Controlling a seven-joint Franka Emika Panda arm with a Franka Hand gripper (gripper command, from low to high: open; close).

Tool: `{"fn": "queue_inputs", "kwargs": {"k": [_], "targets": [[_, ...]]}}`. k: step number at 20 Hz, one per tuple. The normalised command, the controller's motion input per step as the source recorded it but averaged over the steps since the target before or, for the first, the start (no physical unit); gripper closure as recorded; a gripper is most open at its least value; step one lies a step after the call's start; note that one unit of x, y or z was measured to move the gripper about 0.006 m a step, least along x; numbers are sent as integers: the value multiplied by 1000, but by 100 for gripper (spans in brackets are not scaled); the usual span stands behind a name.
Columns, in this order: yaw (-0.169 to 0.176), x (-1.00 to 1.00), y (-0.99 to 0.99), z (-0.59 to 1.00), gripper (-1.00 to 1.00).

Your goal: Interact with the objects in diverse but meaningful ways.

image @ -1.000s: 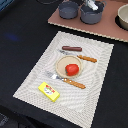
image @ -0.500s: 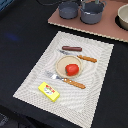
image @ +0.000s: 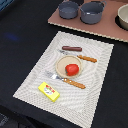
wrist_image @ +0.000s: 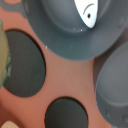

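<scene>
The pincer is partly open. Close below the wrist camera, only a grey pot (wrist_image: 60, 30) with a white piece (wrist_image: 88, 13) inside it, and just beside it a second grey vessel (wrist_image: 113, 82), their edges almost touching. Between them and the black burner circles (wrist_image: 22, 62), narrow strips of the brown board (wrist_image: 67, 75).

Well apart from the pots (image: 92, 12), across bare black table (image: 20, 30), a striped placemat (image: 30, 85). On it a plate (image: 61, 63) holding the red tomato (image: 72, 69). Just beyond the plate rim a brown sausage (image: 71, 48), with a knife (image: 80, 57) and a fork (image: 67, 80) on either side of the plate. Near the mat's front edge the yellow box (image: 49, 92), free on all sides.
</scene>
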Motion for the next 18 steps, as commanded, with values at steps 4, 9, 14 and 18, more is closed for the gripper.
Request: {"fn": "queue_inputs", "kwargs": {"k": [4,9,14,18], "targets": [[0,168,-794,268,-100],[0,165,-918,123,-100],[0,88,-932,9,-100],[0,64,-931,0,-100]]}}
